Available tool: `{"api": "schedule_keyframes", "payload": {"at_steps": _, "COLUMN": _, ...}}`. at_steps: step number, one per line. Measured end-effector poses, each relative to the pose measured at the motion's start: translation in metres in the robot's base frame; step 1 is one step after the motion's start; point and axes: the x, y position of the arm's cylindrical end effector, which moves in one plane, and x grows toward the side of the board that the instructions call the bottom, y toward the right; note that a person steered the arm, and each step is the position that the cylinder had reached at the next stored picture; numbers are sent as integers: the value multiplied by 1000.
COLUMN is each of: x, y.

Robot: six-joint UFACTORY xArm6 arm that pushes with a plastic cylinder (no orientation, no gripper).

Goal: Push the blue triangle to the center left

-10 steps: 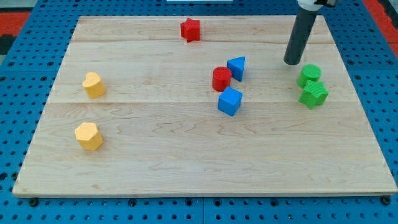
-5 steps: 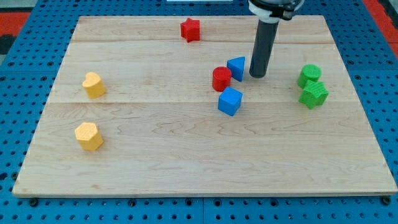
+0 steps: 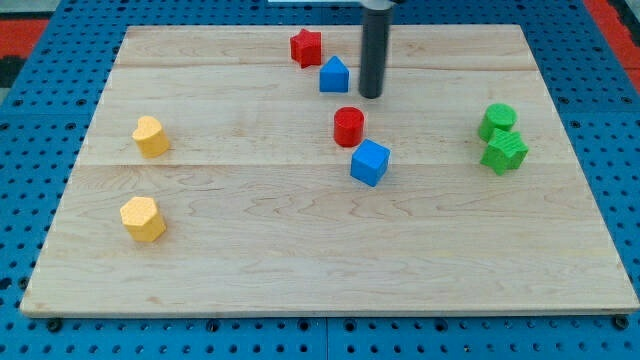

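Blue triangle [image 3: 334, 75] upright on the desk [image 3: 300, 260], upper middle of the board, just below-right of the red star [image 3: 306, 47], close but apparently not touching. My tip [image 3: 371, 96] just to the triangle's right, narrow gap visible, no contact discernible. Rod [image 3: 373, 50] near vertical, entering from the view's top edge, upper part cut off. No gripper on this arm; open or closed state not applicable, nothing held.

Red cylinder [image 3: 348, 127] below the triangle, apart from it. Blue cube [image 3: 369, 162] just below-right of the cylinder. Green pair at the view's right: green cylinder [image 3: 497, 121] above, green star-like block [image 3: 505, 152] touching beneath. Yellow block [image 3: 151, 136] and second yellow block [image 3: 142, 218] at the view's left, well apart from the rest.

Desk of pale wood planks, lying on blue perforated panel [image 3: 40, 120]; red strip at top corners.
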Motion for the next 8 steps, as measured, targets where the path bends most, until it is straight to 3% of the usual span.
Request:
{"api": "schedule_keyframes", "payload": {"at_steps": 3, "x": -29, "y": 0}}
{"api": "schedule_keyframes", "payload": {"at_steps": 6, "x": -19, "y": -4}}
{"api": "schedule_keyframes", "payload": {"at_steps": 7, "x": -34, "y": 39}}
{"api": "schedule_keyframes", "payload": {"at_steps": 8, "x": -49, "y": 22}}
